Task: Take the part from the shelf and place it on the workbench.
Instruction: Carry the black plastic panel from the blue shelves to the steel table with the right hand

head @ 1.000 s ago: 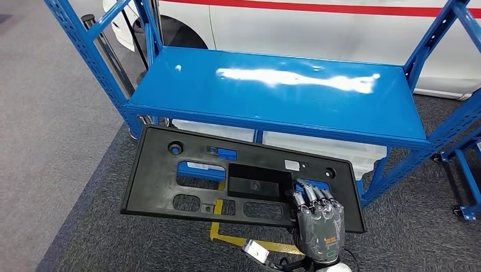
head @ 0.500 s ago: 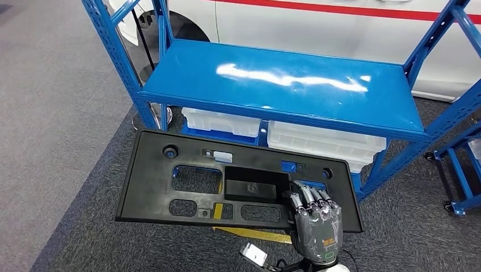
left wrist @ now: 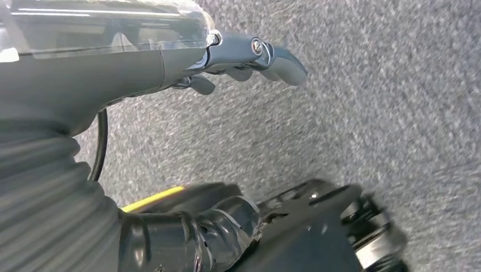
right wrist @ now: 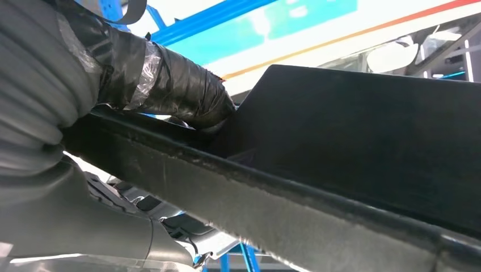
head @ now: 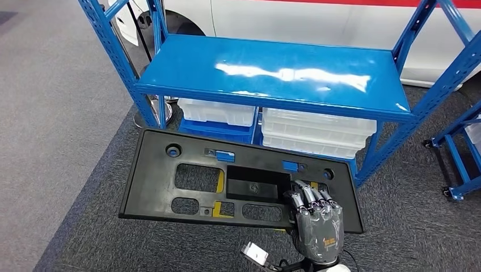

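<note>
The part is a long flat black plastic panel with several cutouts and a sunken box in its middle. It hangs tilted above the carpet, in front of the blue shelf. My right hand grips it at its near right edge, fingers lying over the top face. In the right wrist view the panel's rim runs across close up, with my taped thumb pressed against it. My left hand hangs over grey carpet, fingers stretched out and holding nothing.
The shelf's top board is bare and glossy. White plastic bins are stacked on its lower level. A second blue frame on castors stands at the right. A white car body is behind the shelf. Grey carpet lies to the left.
The whole picture has shifted: the shelf now sits a little farther off and more of the bins under it shows. The panel stays in my right hand's grip.
</note>
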Robot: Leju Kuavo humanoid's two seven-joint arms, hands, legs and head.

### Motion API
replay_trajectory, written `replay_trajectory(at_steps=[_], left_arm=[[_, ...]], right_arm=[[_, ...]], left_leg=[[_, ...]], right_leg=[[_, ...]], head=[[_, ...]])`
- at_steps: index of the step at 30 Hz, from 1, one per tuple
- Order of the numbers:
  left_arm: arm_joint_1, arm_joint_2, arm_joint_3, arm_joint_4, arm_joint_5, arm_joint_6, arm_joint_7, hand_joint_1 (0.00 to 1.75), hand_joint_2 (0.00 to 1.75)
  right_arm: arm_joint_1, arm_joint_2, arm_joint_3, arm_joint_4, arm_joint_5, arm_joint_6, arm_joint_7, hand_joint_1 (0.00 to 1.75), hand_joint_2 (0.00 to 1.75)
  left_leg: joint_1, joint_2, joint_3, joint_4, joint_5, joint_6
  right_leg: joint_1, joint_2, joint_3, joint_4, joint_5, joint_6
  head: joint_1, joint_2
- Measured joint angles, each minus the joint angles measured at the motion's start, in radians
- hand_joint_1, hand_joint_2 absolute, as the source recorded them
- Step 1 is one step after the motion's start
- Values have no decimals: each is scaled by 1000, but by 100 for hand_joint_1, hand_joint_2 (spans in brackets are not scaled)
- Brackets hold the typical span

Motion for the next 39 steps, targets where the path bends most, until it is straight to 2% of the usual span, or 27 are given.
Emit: replay_trajectory(at_steps=[1, 2, 3, 4, 6, 8, 9, 11, 13, 15, 17, 18, 19, 20, 22, 23, 24, 27, 28, 30, 32, 33, 34, 35, 36, 37, 39], left_arm=[[0, 0, 0, 0, 0, 0, 0, 0, 175], [1, 0, 0, 0, 0, 0, 0, 0, 175], [1, 0, 0, 0, 0, 0, 0, 0, 175], [1, 0, 0, 0, 0, 0, 0, 0, 175], [1, 0, 0, 0, 0, 0, 0, 0, 175], [-1, 1, 0, 0, 0, 0, 0, 0, 175], [-2, 2, 0, 1, 0, 0, 0, 0, 175], [-1, 2, 0, 1, 2, 1, -1, 0, 175], [-1, 2, 0, 1, 6, 1, -1, 0, 175], [-2, 2, 0, 1, 8, 1, -1, 0, 175], [-1, 2, 0, 1, 9, 1, -2, 0, 175], [0, 2, 0, 1, 9, 1, -2, 0, 175], [1, 2, 0, 1, 9, 1, -2, 0, 175], [1, 2, 0, 1, 10, 1, -4, 0, 175], [1, 2, 0, 1, 10, 1, -7, 0, 175], [0, 2, 0, 1, 11, 1, -9, 0, 175], [1, 2, 0, 1, 12, 1, -9, 0, 175], [1, 2, 0, 1, 13, 2, -9, 0, 175], [1, 2, 0, 1, 13, 2, -10, 0, 175], [1, 2, 0, 1, 14, 2, -11, 0, 175], [1, 2, 0, 1, 15, 2, -12, 0, 175], [2, 2, 0, 1, 15, 2, -12, 0, 175], [2, 2, 0, 1, 15, 2, -12, 0, 175], [3, 2, 0, 1, 15, 2, -12, 0, 175], [3, 2, 0, 1, 15, 2, -12, 0, 175], [3, 3, 0, 1, 16, 2, -12, 0, 175], [4, 6, 0, 3, 16, 3, -12, 0, 175]], right_arm=[[0, 0, 0, 0, 0, 0, 0, 175, 175], [1, 0, 0, 0, 0, 0, 0, 175, 175], [1, 0, 0, 0, 0, 0, 0, 175, 175], [1, 0, 0, 0, 0, 0, 0, 175, 175], [1, 0, 0, 0, 0, 0, 0, 175, 175], [1, 0, 0, 0, 0, 0, 1, 175, 175], [1, 0, 0, 0, 0, 0, 2, 175, 175], [1, 0, 0, 0, -1, 0, 2, 175, 175], [1, -1, 0, 1, -3, 1, 2, 175, 175], [1, -2, 0, 1, -7, 3, -1, 175, 175], [2, -6, 0, 3, -13, 4, -6, 175, 175], [3, -9, 0, 4, -17, 4, -9, 175, 175], [3, -12, 0, 5, -23, 5, -12, 175, 175], [3, -14, 0, 5, -31, 6, -14, 175, 175], [2, -18, 1, 6, -50, 7, -22, 175, 175], [2, -19, 1, 6, -57, 8, -25, 175, 175], [2, -20, 1, 6, -62, 10, -26, 175, 175], [3, -23, 2, 5, -67, 12, -27, 175, 175], [3, -24, 2, 5, -68, 12, -27, 175, 175], [4, -25, 2, 5, -69, 12, -28, 175, 175], [6, -25, 2, 5, -70, 11, -29, 175, 175], [9, -25, 2, 5, -70, 10, -30, 175, 175], [12, -25, 2, 5, -71, 9, -31, 175, 175], [15, -25, 2, 5, -71, 8, -31, 175, 175], [17, -25, 2, 5, -72, 7, -32, 175, 175], [20, -25, 2, 5, -72, 6, -33, 175, 175], [23, -26, 2, 3, -74, 4, -34, 175, 175]], left_leg=[[1, 0, -13, 57, -28, -3], [1, 0, -13, 87, -36, -4], [2, 0, -1, 90, -28, -3], [2, 0, 21, 67, -11, -1], [0, -1, 99, -47, 31, 8], [-6, -2, 174, -168, 50, 22], [-9, -3, 190, -199, 51, 27], [-13, -3, 188, -214, 58, 33], [-7, 1, 184, -228, 75, 46], [-3, 5, 173, -236, 94, 57], [-3, 6, 150, -229, 105, 59], [-3, 6, 138, -224, 109, 58], [-3, 6, 128, -217, 111, 57], [-2, 6, 119, -209, 112, 56], [-2, 6, 104, -191, 112, 50], [-3, 6, 99, -183, 111, 45], [-4, 6, 94, -178, 112, 39], [-3, 6, 88, -174, 118, 20], [-2, 5, 82, -164, 108, 14], [1, 4, 51, -90, 53, 4], [2, 3, -1, 41, -19, -1], [3, 3, -18, 89, -37, -2], [3, 3, -18, 105, -37, 0], [2, 1, 1, 79, -18, 4], [1, -7, 39, 17, 15, 11], [0, -25, 81, -57, 42, 21], [-3, -60, 138, -165, 70, 38]], right_leg=[[1, 0, -10, 2, 7, 0], [2, -1, -20, 4, 13, 0], [3, -1, -28, 7, 18, 1], [4, -1, -33, 9, 21, 1], [5, 0, -41, 12, 27, 3], [7, 0, -47, 14, 34, 10], [6, -1, -49, 14, 39, 15], [5, -1, -51, 10, 50, 29], [6, 2, -61, 25, 34, 39], [5, 4, -96, 106, -30, 47], [2, 5, -144, 235, -102, 54], [-1, 5, -154, 275, -116, 57], [-3, 5, -146, 281, -112, 60], [-6, 4, -116, 241, -90, 62], [-9, 0, -34, 109, -45, 62], [-8, 0, -5, 57, -33, 58], [-6, -1, 6, 31, -30, 52], [-3, 4, -2, 26, -21, 29], [-4, 5, -5, 24, -16, 21], [-6, 7, -13, 21, -5, 8], [-4, 12, -25, 23, 2, 4], [-2, 16, -30, 24, 4, 3], [-1, 21, -34, 25, 7, 4], [1, 28, -37, 26, 9, 5], [3, 36, -37, 27, 10, 6], [3, 43, -38, 27, 12, 7], [1, 58, -43, 28, 17, 15]], head=[[0, 0], [0, 0], [0, 0], [0, 0], [0, 0], [0, 0], [0, 0], [0, 0], [1, 0], [2, 0], [2, 0], [2, 0], [2, 0], [2, 0], [2, 0], [2, 0], [2, 0], [1, 0], [1, 0], [1, 0], [0, 0], [0, 0], [0, 0], [0, 0], [0, 0], [1, 0], [0, 0]])
